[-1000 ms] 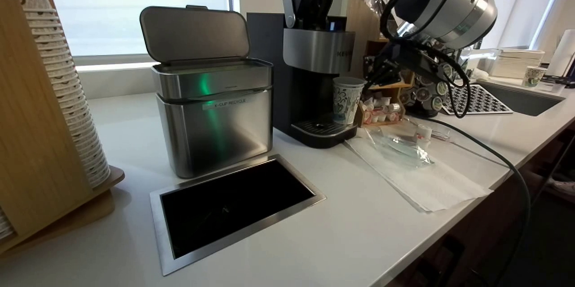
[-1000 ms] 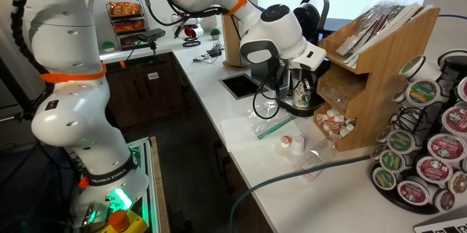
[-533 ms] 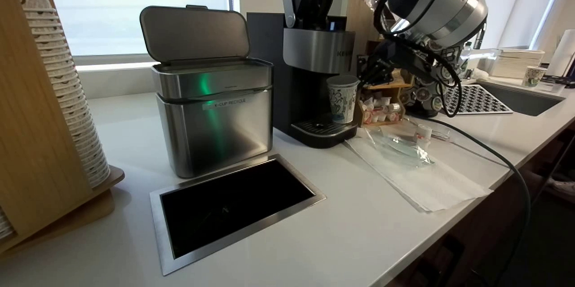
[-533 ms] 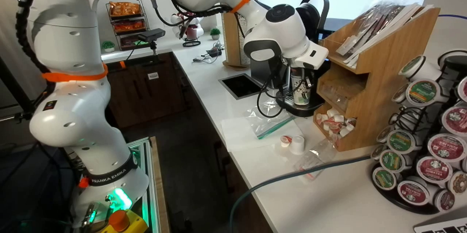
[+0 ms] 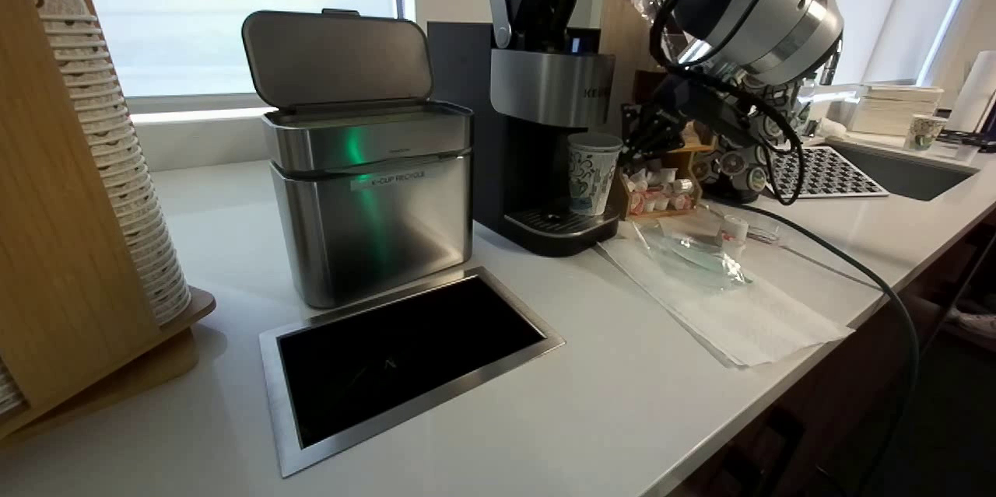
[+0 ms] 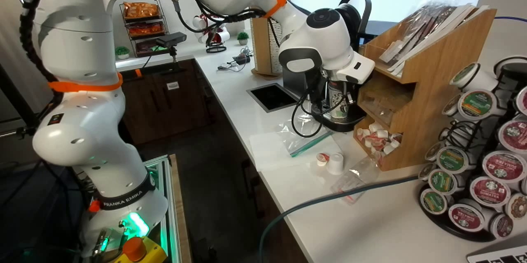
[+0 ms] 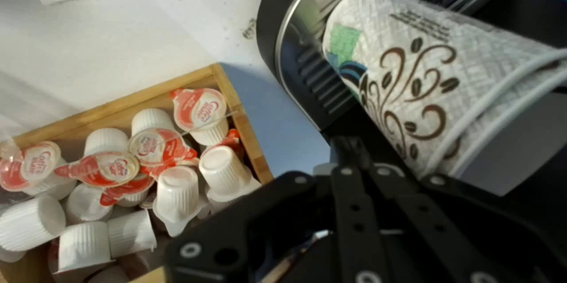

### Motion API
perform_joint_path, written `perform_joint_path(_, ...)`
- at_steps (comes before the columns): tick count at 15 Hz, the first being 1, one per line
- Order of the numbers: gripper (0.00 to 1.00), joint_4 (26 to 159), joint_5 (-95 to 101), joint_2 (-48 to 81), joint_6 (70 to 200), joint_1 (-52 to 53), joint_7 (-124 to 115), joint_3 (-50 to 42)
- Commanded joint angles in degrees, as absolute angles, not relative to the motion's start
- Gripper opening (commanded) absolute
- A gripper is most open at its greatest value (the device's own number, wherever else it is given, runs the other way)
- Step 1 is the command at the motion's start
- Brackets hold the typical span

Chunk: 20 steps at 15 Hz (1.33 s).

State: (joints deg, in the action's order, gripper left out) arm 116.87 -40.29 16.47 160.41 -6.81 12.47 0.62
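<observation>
A white paper cup with a brown swirl pattern (image 5: 593,176) stands on the drip tray (image 5: 556,223) of a silver and black coffee maker (image 5: 548,89). It also shows in an exterior view (image 6: 336,96) and in the wrist view (image 7: 398,75), where its rim looks double, like two nested cups. My gripper (image 7: 350,152) has its fingertips together, with nothing seen between them. It is beside the cup, on the side toward the wooden creamer bin; in an exterior view the gripper (image 5: 632,145) is close against the cup's upper side. Whether it touches is not clear.
A wooden organizer (image 6: 436,73) with creamer cups (image 7: 177,190) stands close to the gripper. A pod carousel (image 6: 473,164), a plastic bag on paper (image 6: 304,137), a steel bin with raised lid (image 5: 373,209) and a counter opening (image 5: 284,396) are around. Cables hang from the wrist.
My gripper has moved a little toward the coffee maker and slightly down. The cup has shifted the same way, farther onto the drip tray; its rim moved first, then its base.
</observation>
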Motion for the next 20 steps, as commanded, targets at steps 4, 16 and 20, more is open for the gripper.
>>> perform_joint_path(4, 0.0, 114.42, -35.58, 20.22, 154.43, -7.14, 9.55, 1.05)
perform_joint_path(16, 0.0, 110.46, -32.73, 23.48, 151.63, -8.7, 4.01, 2.89)
perform_joint_path(20, 0.0, 109.2, -34.69, 24.16, 149.6, -9.64, 2.89, 3.9)
